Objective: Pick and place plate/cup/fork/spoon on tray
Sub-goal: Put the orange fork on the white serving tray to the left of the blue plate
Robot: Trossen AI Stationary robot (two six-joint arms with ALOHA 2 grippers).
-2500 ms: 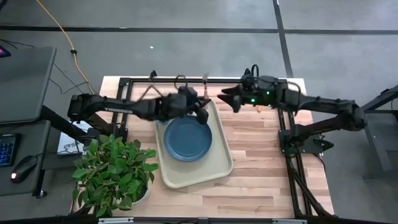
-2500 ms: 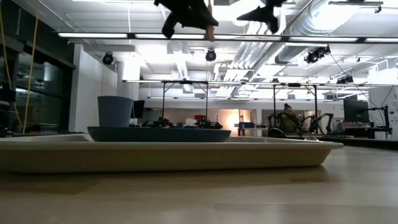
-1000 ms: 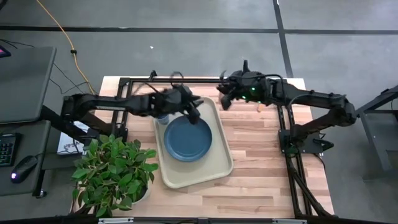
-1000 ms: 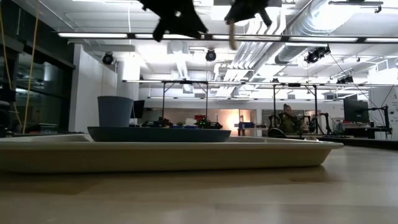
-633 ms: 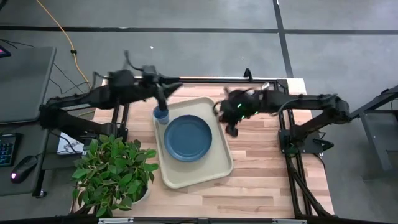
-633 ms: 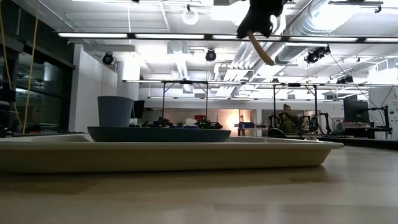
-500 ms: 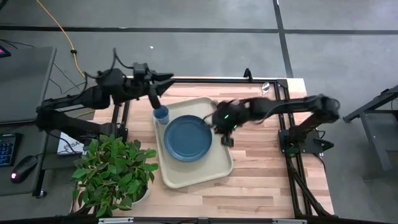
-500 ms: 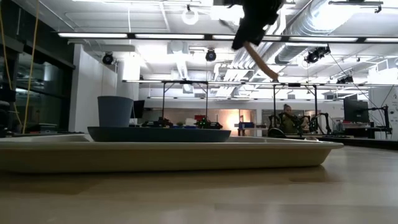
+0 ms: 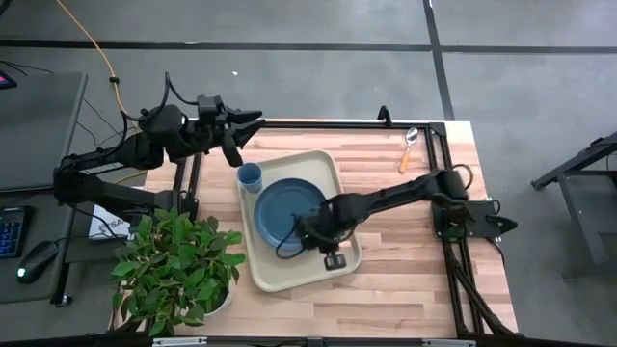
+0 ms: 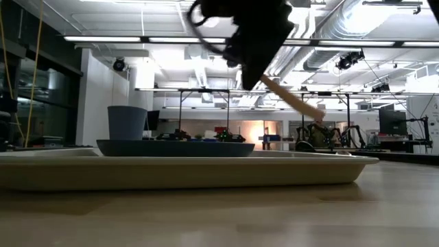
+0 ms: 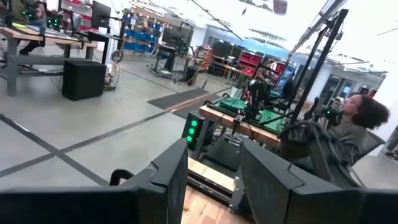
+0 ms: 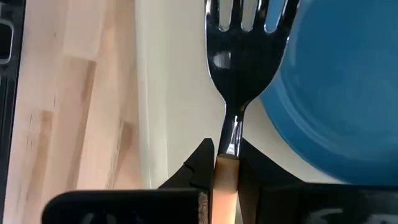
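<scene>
The beige tray (image 9: 342,260) lies mid-table. On it sit the dark blue plate (image 9: 280,207) and, at its far left corner, the light-blue cup (image 9: 250,176), upright on its base. My right gripper (image 9: 307,234) hangs over the tray at the plate's right rim, pointing steeply down, shut on the fork (image 12: 244,56). The spoon (image 9: 409,147) lies flat on the table near the far right corner, bowl toward the far edge. My left gripper (image 9: 246,127) is drawn back above the table's far left corner, level and open, with nothing between its fingers (image 11: 171,177). My right gripper pinches the fork's orange handle (image 12: 225,177) between its two fingers, right where the handle meets the metal neck. The fingers come from above, slanting down, and lie across the fork. The tined head (image 12: 249,18) sticks out sideways from the fingers, over the tray strip and the plate's rim. The fork slants downward (image 10: 295,101), clear of the tray.
A potted plant (image 9: 178,265) stands at the near left corner. Black frame rails (image 9: 439,207) run along the table's left and right sides. A seated person (image 11: 354,124) shows in the room beyond the table. Bare wood lies right of the tray.
My right gripper has swung from the tray's far right corner toward the near left and down, tipping from about level to steeply downward, carrying the fork over the tray beside the plate. My left gripper has drawn back from above the tray toward the far left corner and risen.
</scene>
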